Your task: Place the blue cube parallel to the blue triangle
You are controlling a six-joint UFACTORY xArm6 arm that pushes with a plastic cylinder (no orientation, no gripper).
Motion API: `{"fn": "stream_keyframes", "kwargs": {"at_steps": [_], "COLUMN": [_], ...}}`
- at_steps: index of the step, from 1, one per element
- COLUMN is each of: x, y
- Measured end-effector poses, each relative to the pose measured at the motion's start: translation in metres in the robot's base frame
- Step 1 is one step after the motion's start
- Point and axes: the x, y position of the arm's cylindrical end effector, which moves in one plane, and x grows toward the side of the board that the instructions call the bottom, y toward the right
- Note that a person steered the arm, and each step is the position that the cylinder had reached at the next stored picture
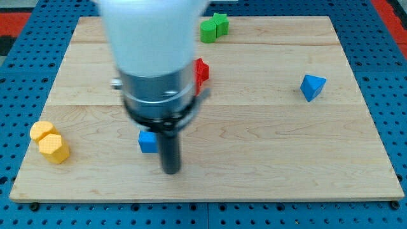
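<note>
The blue cube [147, 142] lies on the wooden board [267, 152] at the lower left of centre. The blue triangle [312, 86] lies far off at the view's right, higher up the board. My rod hangs from the arm's wide grey and white body, which covers the upper left of centre. My tip [170, 170] rests on the board just right of the blue cube and slightly below it, close to it; contact cannot be told.
A red block [201, 72] peeks out right of the arm's body. A green block [214, 27] sits at the top edge. Two yellow blocks [49, 142] sit at the left edge. A blue pegboard surrounds the board.
</note>
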Motion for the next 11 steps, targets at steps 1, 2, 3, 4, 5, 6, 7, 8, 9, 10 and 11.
{"fn": "stream_keyframes", "kwargs": {"at_steps": [1, 2, 3, 4, 5, 6, 7, 8, 9, 10, 11], "x": [-0.021, -0.042, -0.052, -0.072, -0.078, -0.078, -0.085, -0.103, -0.122, -0.139, -0.156], "y": [-0.024, -0.039, -0.069, -0.062, -0.021, 0.019, 0.055, 0.092, 0.132, 0.172, 0.209]}}
